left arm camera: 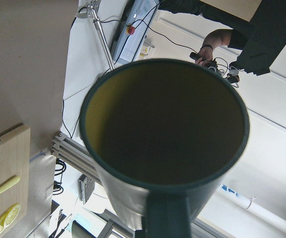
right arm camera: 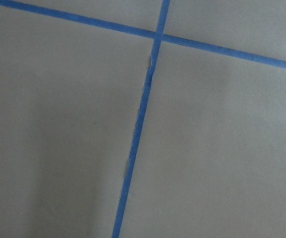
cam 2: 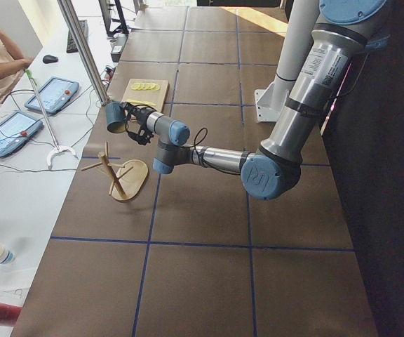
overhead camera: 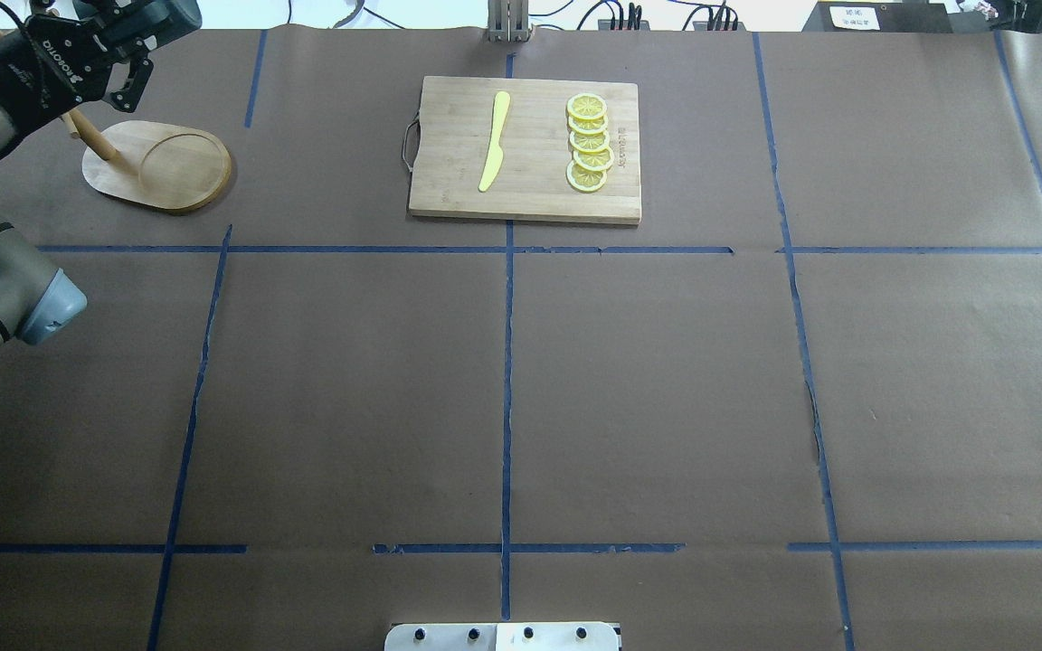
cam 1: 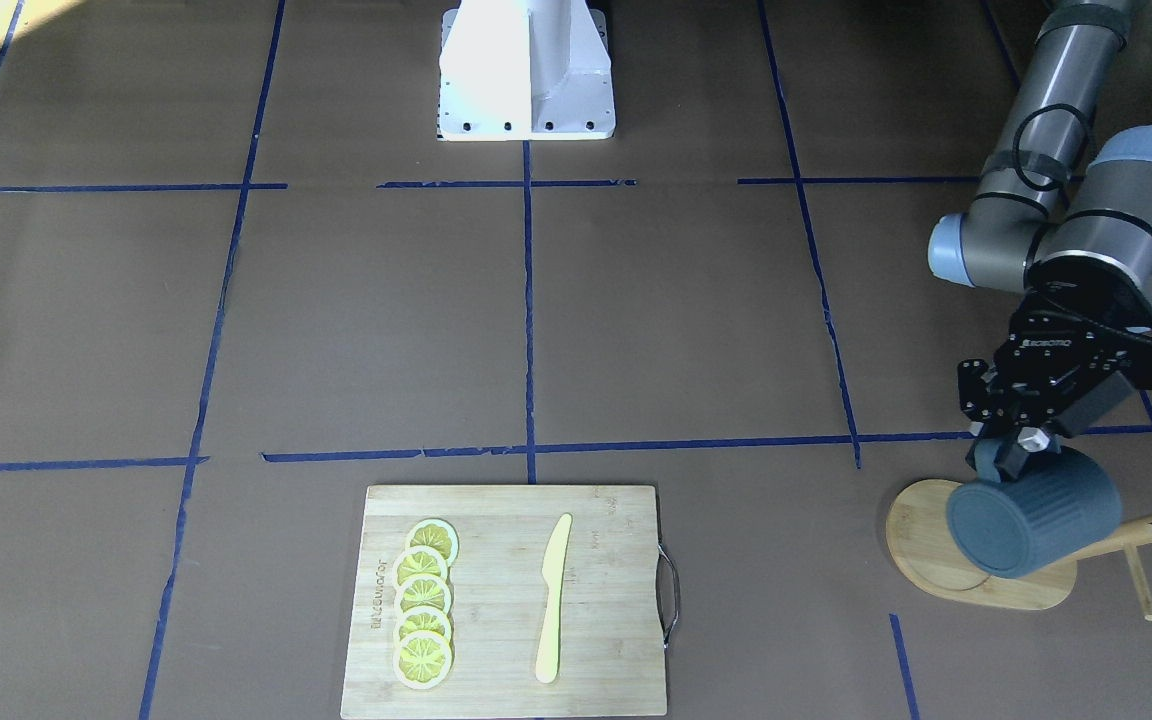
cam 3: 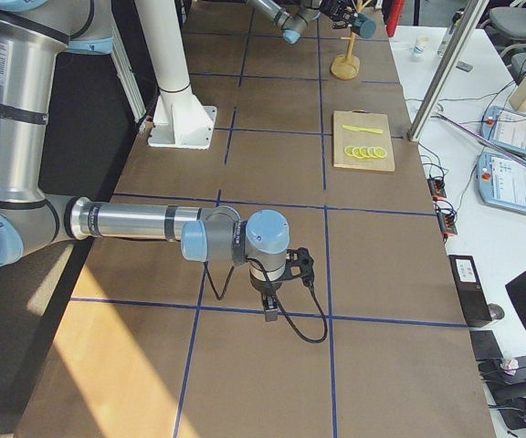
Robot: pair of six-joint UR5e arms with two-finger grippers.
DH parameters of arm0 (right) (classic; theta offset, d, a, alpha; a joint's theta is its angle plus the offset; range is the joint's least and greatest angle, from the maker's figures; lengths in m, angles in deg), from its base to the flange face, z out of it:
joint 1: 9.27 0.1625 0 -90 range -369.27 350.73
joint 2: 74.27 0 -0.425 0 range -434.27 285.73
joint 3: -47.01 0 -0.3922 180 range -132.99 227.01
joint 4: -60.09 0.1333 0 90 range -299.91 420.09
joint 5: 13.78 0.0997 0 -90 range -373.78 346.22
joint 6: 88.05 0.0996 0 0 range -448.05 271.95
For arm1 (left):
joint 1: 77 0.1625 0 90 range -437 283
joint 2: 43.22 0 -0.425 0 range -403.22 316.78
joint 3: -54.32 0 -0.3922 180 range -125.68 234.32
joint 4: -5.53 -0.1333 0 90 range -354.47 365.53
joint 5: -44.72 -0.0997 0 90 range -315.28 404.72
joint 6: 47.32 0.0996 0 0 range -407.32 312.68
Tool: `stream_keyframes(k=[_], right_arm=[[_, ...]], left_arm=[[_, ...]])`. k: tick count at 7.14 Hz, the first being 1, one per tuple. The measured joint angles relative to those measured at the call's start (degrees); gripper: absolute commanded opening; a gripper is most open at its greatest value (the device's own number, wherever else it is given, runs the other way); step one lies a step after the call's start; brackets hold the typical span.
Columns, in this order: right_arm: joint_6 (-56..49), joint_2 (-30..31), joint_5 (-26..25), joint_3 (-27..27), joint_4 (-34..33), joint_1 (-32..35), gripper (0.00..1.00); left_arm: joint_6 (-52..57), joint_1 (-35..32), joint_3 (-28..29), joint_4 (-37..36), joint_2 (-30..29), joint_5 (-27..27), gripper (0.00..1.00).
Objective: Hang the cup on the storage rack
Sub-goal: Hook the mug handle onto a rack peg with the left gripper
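My left gripper (cam 1: 1004, 452) is shut on the handle of the dark blue-grey ribbed cup (cam 1: 1032, 525) and holds it on its side in the air, above the storage rack's oval bamboo base (cam 1: 926, 555). The rack's pole (cam 1: 1151, 528) and pegs stick out past the cup. In the left wrist view the cup's yellow inside (left arm camera: 165, 129) fills the frame, its handle at the bottom. In the exterior left view the cup (cam 2: 115, 117) hangs above the rack (cam 2: 121, 175). My right gripper (cam 3: 270, 306) hovers low over the table near the robot; it is open.
A bamboo cutting board (cam 1: 506, 600) with a metal handle carries several lemon slices (cam 1: 424, 605) and a yellow knife (cam 1: 553, 598) at the table's far middle. Blue tape lines (overhead camera: 507, 362) cross the brown table. Operators' desks with tablets (cam 2: 51, 95) stand beyond the far edge.
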Motion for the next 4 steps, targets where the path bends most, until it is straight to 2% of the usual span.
stream_keyframes(k=[2, 4], right_arm=[[0.0, 0.0, 0.0, 0.0, 0.0, 0.0, 1.0], [0.0, 0.0, 0.0, -0.1, 0.0, 0.0, 1.0]], left_arm=[[-1.8, -2.0, 1.9, 2.2, 0.0, 0.6, 0.0], [-2.2, -2.4, 6.4, 7.5, 0.0, 0.8, 0.0]])
